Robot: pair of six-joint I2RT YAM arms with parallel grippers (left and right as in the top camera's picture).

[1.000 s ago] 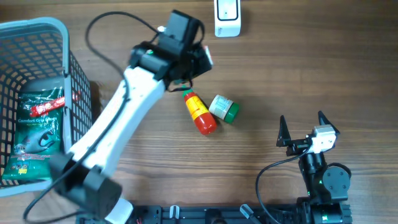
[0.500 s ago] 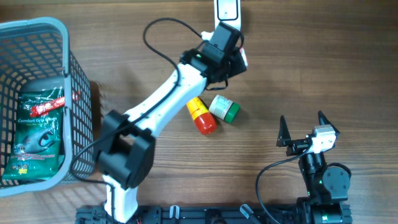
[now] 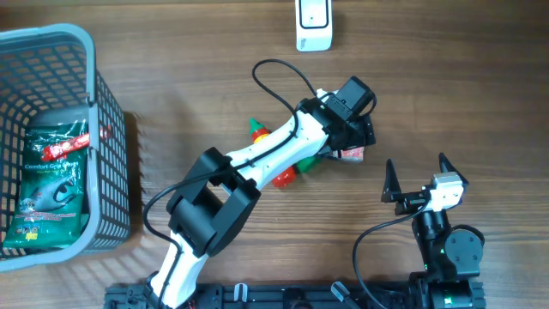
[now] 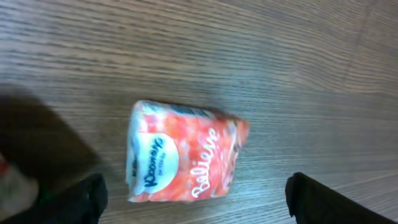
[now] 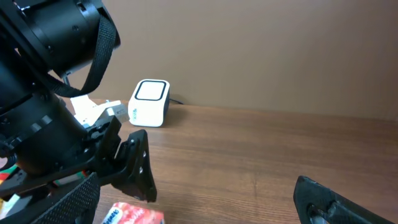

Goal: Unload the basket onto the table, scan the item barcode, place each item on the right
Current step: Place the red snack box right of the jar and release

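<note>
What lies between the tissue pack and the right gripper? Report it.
Nothing: only bare table separates the tissue pack from the right gripper, seen in the overhead view.

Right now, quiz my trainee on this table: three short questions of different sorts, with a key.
1. Which end effector hangs over the pack?
2. At which edge of the overhead view does the scanner sit? A top, B bottom, C left.
3. True or false: the right end effector is open and empty.
Key: 1 the left end effector; 2 A; 3 true.
</note>
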